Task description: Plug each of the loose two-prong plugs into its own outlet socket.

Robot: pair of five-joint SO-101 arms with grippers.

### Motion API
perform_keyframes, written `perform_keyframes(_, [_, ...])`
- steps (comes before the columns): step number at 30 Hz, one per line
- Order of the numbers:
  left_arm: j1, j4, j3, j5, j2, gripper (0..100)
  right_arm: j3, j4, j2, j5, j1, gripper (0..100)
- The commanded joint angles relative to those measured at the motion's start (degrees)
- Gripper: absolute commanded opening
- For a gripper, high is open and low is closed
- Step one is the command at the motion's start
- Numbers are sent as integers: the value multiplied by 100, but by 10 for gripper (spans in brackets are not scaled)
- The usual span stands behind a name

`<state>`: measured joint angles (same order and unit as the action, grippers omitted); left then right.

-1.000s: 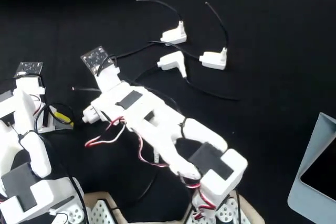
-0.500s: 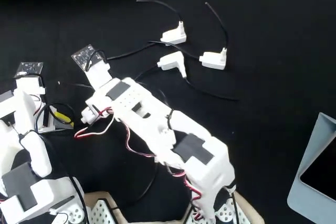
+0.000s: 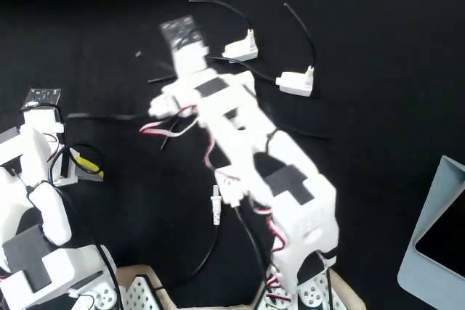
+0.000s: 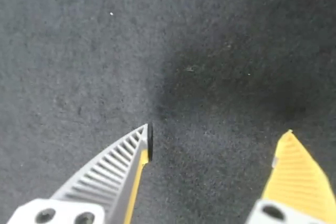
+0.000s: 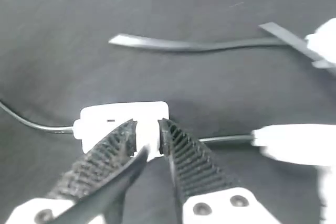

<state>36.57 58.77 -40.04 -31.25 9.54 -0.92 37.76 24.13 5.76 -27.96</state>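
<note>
1. Between the tips of the right gripper (image 5: pixel 147 125) sits a white plug (image 5: pixel 102 119). It is being carried above the black surface (image 3: pixel 378 34), with its thin cord (image 5: pixel 31 125) trailing away from one end.
2. I judge it to be a light, hard plastic block, smooth enough to slide or twist in a pinch. The cord is limp but would tug at the plug as it travels. The flat sides of the body are the place to take hold, square across, leaving the prong end free.
3. The fingers (image 5: pixel 181 156) are drawn narrow, with a strip of white showing between them. They seem to be clamped on the plug's near edge, though they hide how deep the bite goes. A shallow edge grip would let the plug pivot.
4. A second plug (image 3: pixel 240 50) and a third plug (image 3: pixel 294 81) lie near each other but not touching, just beyond the right arm (image 3: pixel 247 150), each with its own cord.
5. The left gripper (image 4: pixel 218 129) hangs over bare surface well off to the side. Its own fingers (image 4: pixel 118 169) are spread wide and hold nothing.
</note>
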Motion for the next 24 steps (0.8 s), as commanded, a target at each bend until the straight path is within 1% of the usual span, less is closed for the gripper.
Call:
perform_keyframes(1, [48, -88, 40, 26, 185, 370, 338, -404, -286, -53, 492, 24])
perform_keyframes(5, [40, -88, -4, 26, 185, 370, 312, -475, -303, -53, 738, 148])
perform_keyframes(7, [22, -88, -22, 26, 185, 370, 321, -343, -330, -53, 747, 175])
perform_keyframes(10, [40, -167, -66, 44, 185, 370, 453, 264, -576, -114, 712, 154])
perform_keyframes(13, [66, -299, -163, 44, 237, 370, 523, 1143, -1218, -246, 721, 127])
perform_keyframes(17, [75, -281, -136, 35, 246, 370, 479, 2593, -2246, -246, 747, 110])
perform_keyframes(20, [57, -281, -110, 44, 246, 370, 303, 3640, -2738, -246, 712, 111])
perform_keyframes(22, [13, -281, -110, 62, 299, 370, -22, 4026, -2967, -211, 659, 111])
perform_keyframes(24, [-4, -290, -163, 132, 501, 370, -602, 4132, -3196, -211, 607, 111])
